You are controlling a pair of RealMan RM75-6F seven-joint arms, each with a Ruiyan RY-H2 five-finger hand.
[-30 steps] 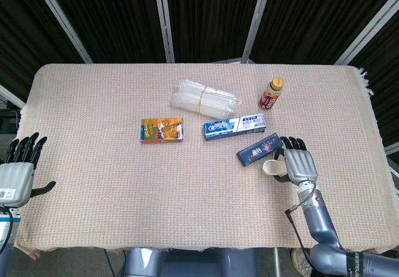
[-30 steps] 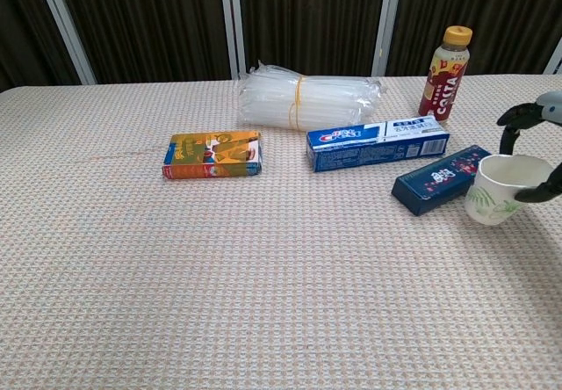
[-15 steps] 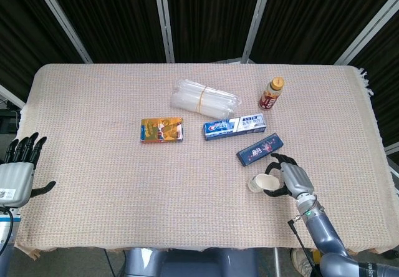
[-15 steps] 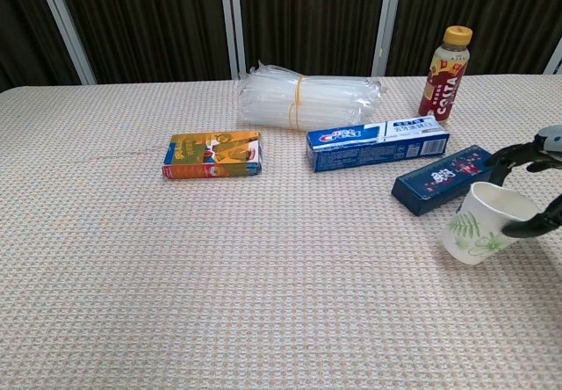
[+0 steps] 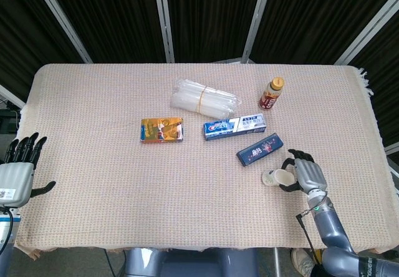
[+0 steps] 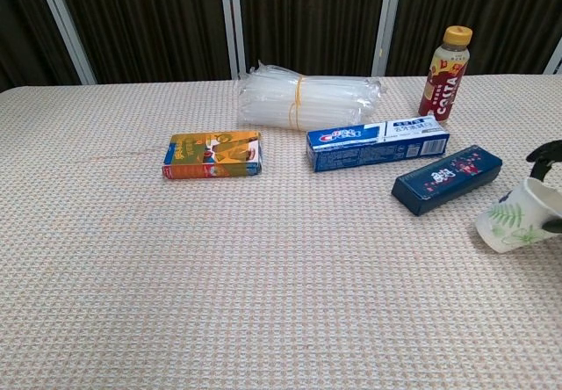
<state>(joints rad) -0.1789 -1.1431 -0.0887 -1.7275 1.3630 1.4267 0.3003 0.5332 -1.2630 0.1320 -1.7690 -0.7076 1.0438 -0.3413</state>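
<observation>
At the lower right of the frame, on the woven table [image 5: 93, 102], below the dark blue box [image 5: 260, 149], my right hand [image 5: 308, 176] wraps the tilted white cup [image 5: 276, 178] — my left hand [image 5: 17, 174], lower left, spread and holding nothing.

Right hand [image 5: 310, 176]: silver-grey metal back plate, black fingers. Wrist narrows to a grey-blue metallic forearm, rounded and glossy, with a small green light on the wrist section. A thin black cable runs alongside the forearm, kinked at a plug. Pale lettering on the dark lower segment near the frame's bottom edge, too small to read.

Left hand [image 5: 19, 171]: same build, black fingers over a light grey, boxy palm housing. Small dark marking on the housing, illegible. A dark cable trails below it.
</observation>
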